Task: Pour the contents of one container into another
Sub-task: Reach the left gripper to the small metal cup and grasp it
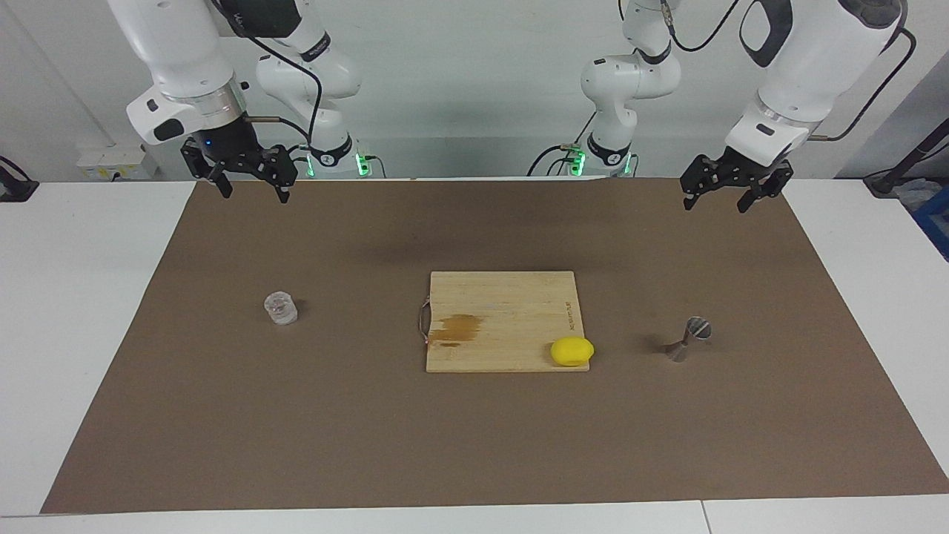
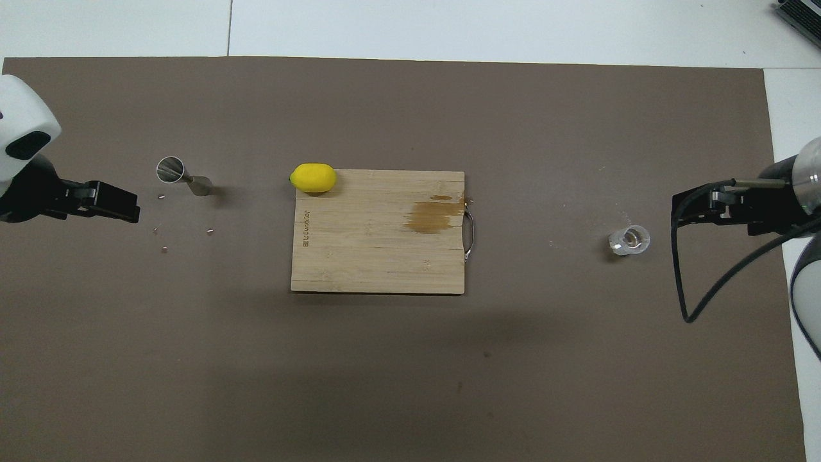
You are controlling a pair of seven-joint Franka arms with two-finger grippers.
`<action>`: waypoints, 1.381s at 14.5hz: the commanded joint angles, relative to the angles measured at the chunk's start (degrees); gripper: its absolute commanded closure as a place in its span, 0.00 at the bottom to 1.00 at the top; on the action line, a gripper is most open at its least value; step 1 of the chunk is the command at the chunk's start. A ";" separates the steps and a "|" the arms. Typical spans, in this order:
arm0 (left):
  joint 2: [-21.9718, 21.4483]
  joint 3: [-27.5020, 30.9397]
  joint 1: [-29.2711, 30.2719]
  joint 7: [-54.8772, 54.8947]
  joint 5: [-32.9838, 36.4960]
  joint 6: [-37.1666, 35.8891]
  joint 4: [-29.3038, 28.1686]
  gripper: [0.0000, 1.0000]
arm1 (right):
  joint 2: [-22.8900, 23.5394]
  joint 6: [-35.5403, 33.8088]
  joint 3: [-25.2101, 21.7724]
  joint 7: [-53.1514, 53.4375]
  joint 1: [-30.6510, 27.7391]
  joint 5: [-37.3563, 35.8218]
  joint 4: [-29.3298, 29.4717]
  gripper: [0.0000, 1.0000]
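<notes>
The small clear glass cup [image 1: 280, 308] [image 2: 629, 240] stands upright on the brown mat toward the right arm's end. The silver hourglass-shaped jigger [image 1: 689, 338] [image 2: 183, 177] stands upright on the mat toward the left arm's end. My right gripper [image 1: 254, 194] [image 2: 677, 208] hangs open in the air over the mat's edge by the robots, apart from the cup. My left gripper [image 1: 713, 202] [image 2: 129, 209] hangs open over the mat at its own end, apart from the jigger. Neither holds anything.
A wooden cutting board [image 1: 504, 297] [image 2: 378, 256] with a brown stain [image 2: 433, 217] lies mid-mat. A yellow lemon [image 1: 571, 351] [image 2: 313, 178] sits at its corner toward the jigger. Small bits [image 2: 208, 230] are scattered on the mat [image 2: 410, 385] near the jigger.
</notes>
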 commanded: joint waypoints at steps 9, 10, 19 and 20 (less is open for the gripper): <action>8.30 0.28 -0.64 -29.83 -6.27 13.96 -4.86 0.00 | -1.04 -0.24 0.21 -0.60 -0.81 0.33 -0.87 0.00; 8.39 0.20 0.59 -32.82 -8.39 13.96 -5.04 0.00 | -1.12 -0.24 0.21 -0.60 -0.90 0.33 -0.87 0.00; 7.33 0.20 8.76 -50.25 -20.60 11.32 -8.29 0.00 | -1.13 0.11 0.13 1.50 -0.90 0.42 -0.96 0.00; 7.42 0.20 10.95 -50.26 -23.68 11.06 -8.46 0.00 | -0.95 0.90 0.13 1.94 -0.99 0.51 -0.78 0.00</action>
